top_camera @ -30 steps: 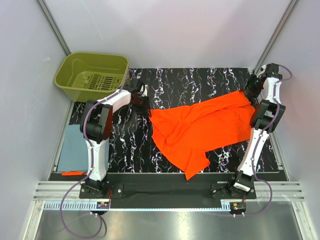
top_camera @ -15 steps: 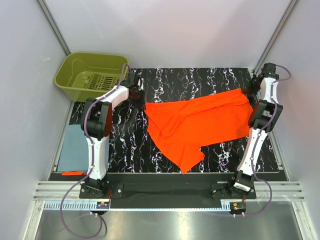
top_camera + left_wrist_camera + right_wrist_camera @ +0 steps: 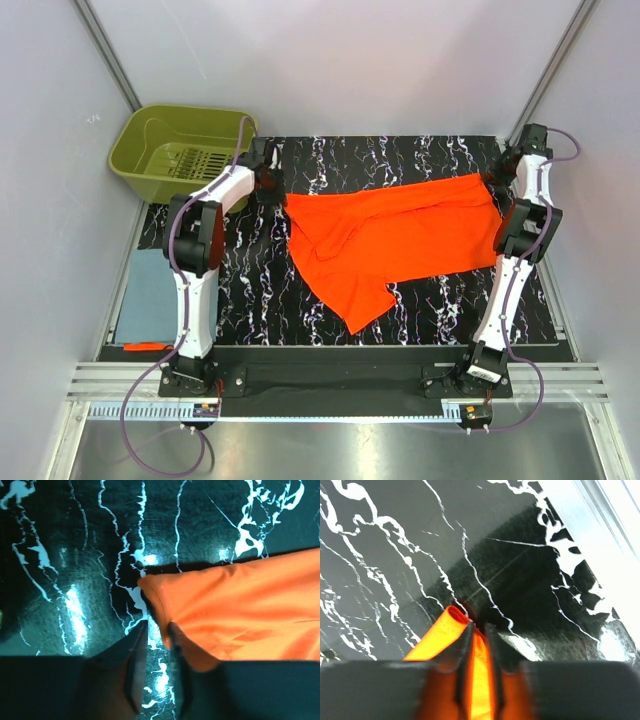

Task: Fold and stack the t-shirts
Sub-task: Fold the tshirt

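Observation:
The orange t-shirt (image 3: 400, 235) lies spread across the black marbled mat (image 3: 250, 290), with one end hanging toward the near edge. My left gripper (image 3: 270, 185) is at its far-left corner. In the left wrist view the jaws (image 3: 157, 625) stand narrowly apart, the shirt's edge (image 3: 240, 610) lies against the right finger, and mat shows in the gap. My right gripper (image 3: 500, 172) is at the far-right corner, and in the right wrist view (image 3: 477, 627) it is shut on a fold of orange cloth (image 3: 437, 637). The blue-grey folded t-shirt (image 3: 150, 295) lies flat on the near-left corner of the mat.
An olive-green basket (image 3: 200, 110) stands at the far left corner, just behind my left gripper. Grey walls with metal posts close in both sides. A thin orange strip (image 3: 148, 346) shows at the near edge of the blue-grey shirt.
The left gripper moved toward the far edge and further left, the right one hardly at all. The orange shirt was drawn out wider and flatter, and its near end slid back from the front edge.

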Motion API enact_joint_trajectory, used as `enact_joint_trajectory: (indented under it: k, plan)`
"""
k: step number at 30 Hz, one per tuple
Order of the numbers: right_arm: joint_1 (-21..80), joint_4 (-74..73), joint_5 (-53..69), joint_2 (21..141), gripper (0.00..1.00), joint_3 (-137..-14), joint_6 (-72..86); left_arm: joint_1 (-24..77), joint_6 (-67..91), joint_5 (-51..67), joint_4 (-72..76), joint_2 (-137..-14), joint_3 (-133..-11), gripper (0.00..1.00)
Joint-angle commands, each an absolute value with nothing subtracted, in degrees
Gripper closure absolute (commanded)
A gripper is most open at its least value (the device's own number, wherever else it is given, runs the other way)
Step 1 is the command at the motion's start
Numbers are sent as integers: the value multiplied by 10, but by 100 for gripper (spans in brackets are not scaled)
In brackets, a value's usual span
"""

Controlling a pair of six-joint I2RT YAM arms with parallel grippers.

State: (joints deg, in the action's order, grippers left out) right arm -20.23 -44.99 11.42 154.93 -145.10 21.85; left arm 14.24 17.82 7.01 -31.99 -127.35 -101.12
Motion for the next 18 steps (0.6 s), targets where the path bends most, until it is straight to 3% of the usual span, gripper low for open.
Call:
enact_joint_trajectory:
  k: [1,3,7,13,18]
  plan:
    - [-200,-438,111,1538,68,-1451,219,136,164,52,-303,-1262,-1032,60]
    - [-199,-457,108,1527,50,-1455,218,138,159,54,-307,-1241,-1029,50]
    - [-195,-504,57,1472,26,-1452,211,149,159,44,-311,-1181,-987,39]
    - [-193,-576,-50,1388,13,-1403,194,205,163,68,-320,-1049,-869,35]
    - [-161,-570,-12,1293,9,-1282,207,266,186,147,-315,-949,-760,29]
